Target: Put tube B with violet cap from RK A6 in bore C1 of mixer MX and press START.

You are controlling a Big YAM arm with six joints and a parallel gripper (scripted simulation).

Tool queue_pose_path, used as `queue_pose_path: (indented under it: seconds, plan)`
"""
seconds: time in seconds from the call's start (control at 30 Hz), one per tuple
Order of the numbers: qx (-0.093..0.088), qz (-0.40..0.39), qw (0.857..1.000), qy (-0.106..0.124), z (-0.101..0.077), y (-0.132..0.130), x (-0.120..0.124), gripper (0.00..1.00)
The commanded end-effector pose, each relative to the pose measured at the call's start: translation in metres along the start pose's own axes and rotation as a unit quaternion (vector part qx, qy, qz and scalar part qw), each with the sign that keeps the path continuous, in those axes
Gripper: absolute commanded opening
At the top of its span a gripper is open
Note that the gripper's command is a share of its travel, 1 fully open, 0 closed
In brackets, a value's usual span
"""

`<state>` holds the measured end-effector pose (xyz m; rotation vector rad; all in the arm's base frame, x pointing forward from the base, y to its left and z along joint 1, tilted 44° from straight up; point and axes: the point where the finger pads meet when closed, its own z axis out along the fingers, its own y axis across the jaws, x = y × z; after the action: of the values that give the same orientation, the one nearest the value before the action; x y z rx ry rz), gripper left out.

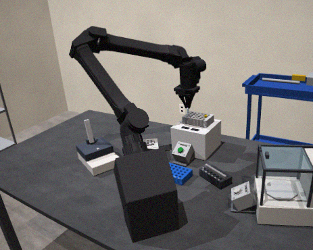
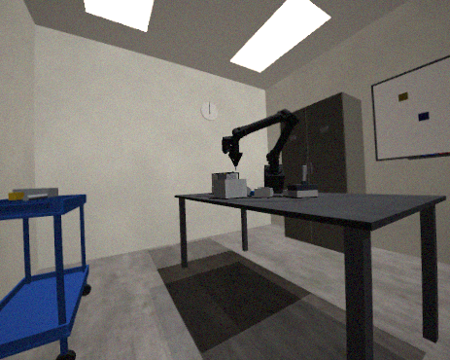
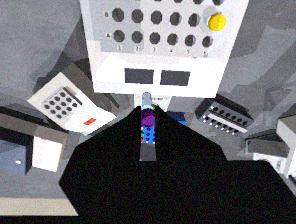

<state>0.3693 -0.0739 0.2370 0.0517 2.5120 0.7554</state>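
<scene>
Above mixer MX [image 1: 197, 133] | jaws nearly closed — clamped on tube B [image 3: 146, 111]

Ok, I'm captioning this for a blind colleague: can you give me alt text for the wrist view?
The gripper holds a violet-capped tube just in front of the white mixer, whose block of dark bores has one yellow-capped tube at its right end. The blue rack peeks out beneath the gripper.
</scene>
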Motion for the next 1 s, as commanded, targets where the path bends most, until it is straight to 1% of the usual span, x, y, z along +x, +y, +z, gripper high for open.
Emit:
queue_pose_path:
  seconds: [0.0,0.07,0.1,0.37,0.47,0.5,0.53,0.63,0.67,0.7,0.87,0.97]
  plan:
    - [0.003,0.017,1.000,-0.006,-0.001,0.010,-0.041,0.09]
    - [0.003,0.017,1.000,-0.006,-0.001,0.010,-0.041,0.09]
    - [0.001,0.022,1.000,-0.001,-0.001,0.013,-0.046,0.09]
    - [0.000,0.022,1.000,-0.001,0.000,0.036,-0.108,0.09]
    - [0.000,0.023,1.000,0.000,0.001,0.036,-0.107,0.09]
    - [0.001,0.044,0.999,0.011,0.007,0.021,-0.089,0.09]
    - [0.003,0.047,0.999,0.009,0.005,0.018,-0.088,0.09]
    - [0.003,0.048,0.999,0.007,0.004,0.018,-0.088,0.09]
    - [-0.002,0.034,0.999,0.009,0.009,0.028,-0.089,0.09]
    - [0.000,0.027,1.000,0.000,0.003,0.031,-0.097,0.09]
    - [0.001,0.030,1.000,0.001,0.001,0.029,-0.088,0.09]
    - [0.002,0.028,1.000,-0.002,-0.003,0.029,-0.087,0.09]
